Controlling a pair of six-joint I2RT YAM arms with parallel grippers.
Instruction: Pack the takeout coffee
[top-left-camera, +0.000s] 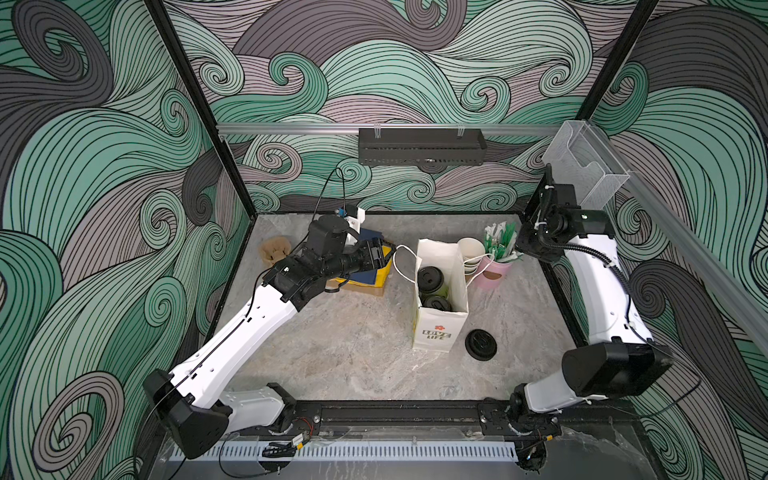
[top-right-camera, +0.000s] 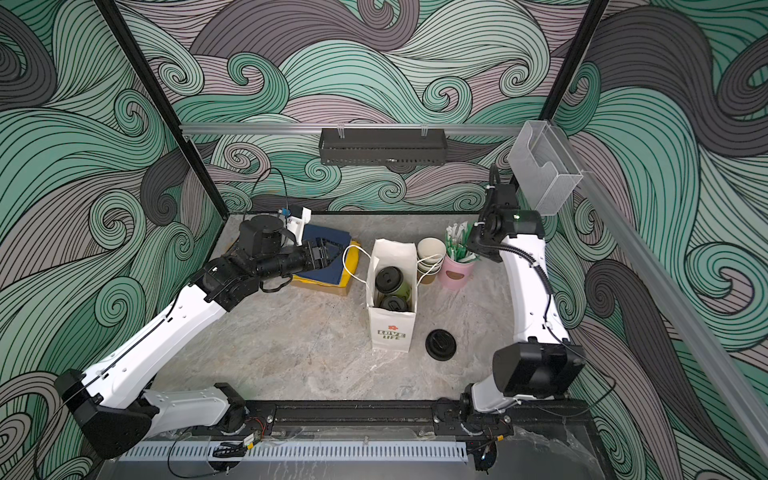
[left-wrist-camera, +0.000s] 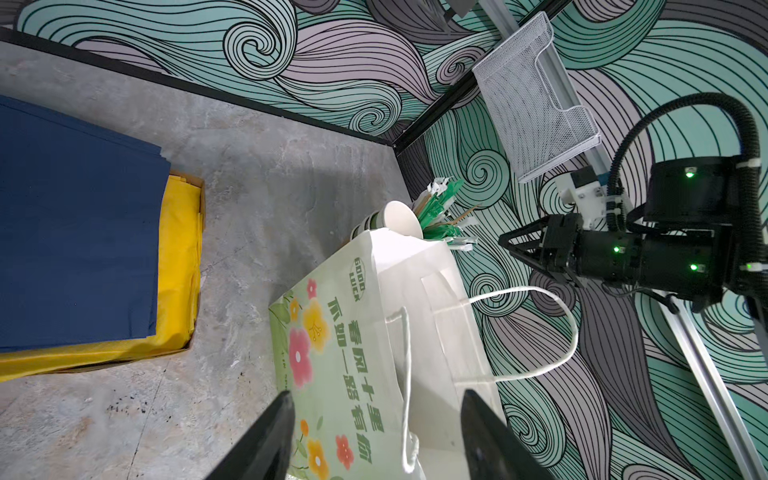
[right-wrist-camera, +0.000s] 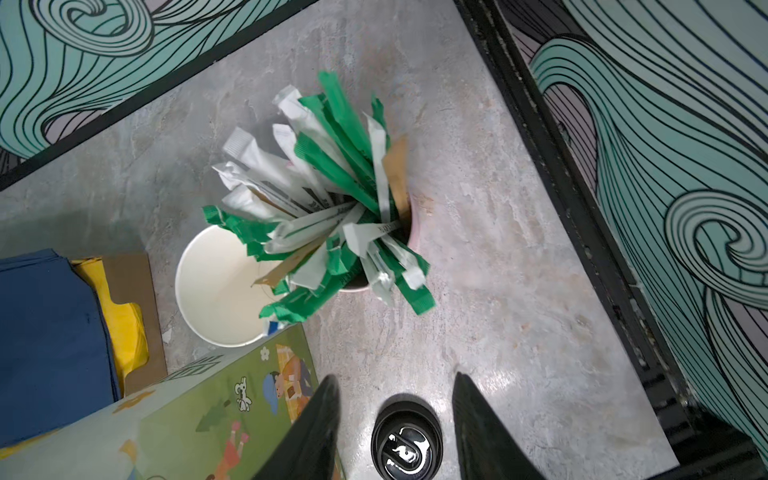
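Observation:
The takeout coffee, two black-lidded cups (top-left-camera: 430, 277) (top-left-camera: 437, 302), stands inside the open white paper bag (top-left-camera: 436, 332) mid-table; both top views show the cups (top-right-camera: 389, 279) (top-right-camera: 395, 303). My left gripper (top-left-camera: 384, 254) is open just left of the bag, by its white string handle (left-wrist-camera: 407, 374). In the left wrist view the bag's flowered side (left-wrist-camera: 345, 332) lies between the spread fingers (left-wrist-camera: 286, 415). My right gripper (top-left-camera: 519, 246) hangs open in the air above the pink cup of sachets (top-left-camera: 496, 268), holding nothing.
A loose black lid (top-left-camera: 481, 344) lies on the table right of the bag, seen far below the right fingers (right-wrist-camera: 406, 440). Stacked lidless cups (top-left-camera: 471, 253) stand behind the bag. Blue and yellow napkins (top-left-camera: 374, 276) and a brown cup carrier (top-left-camera: 274, 249) sit at back left.

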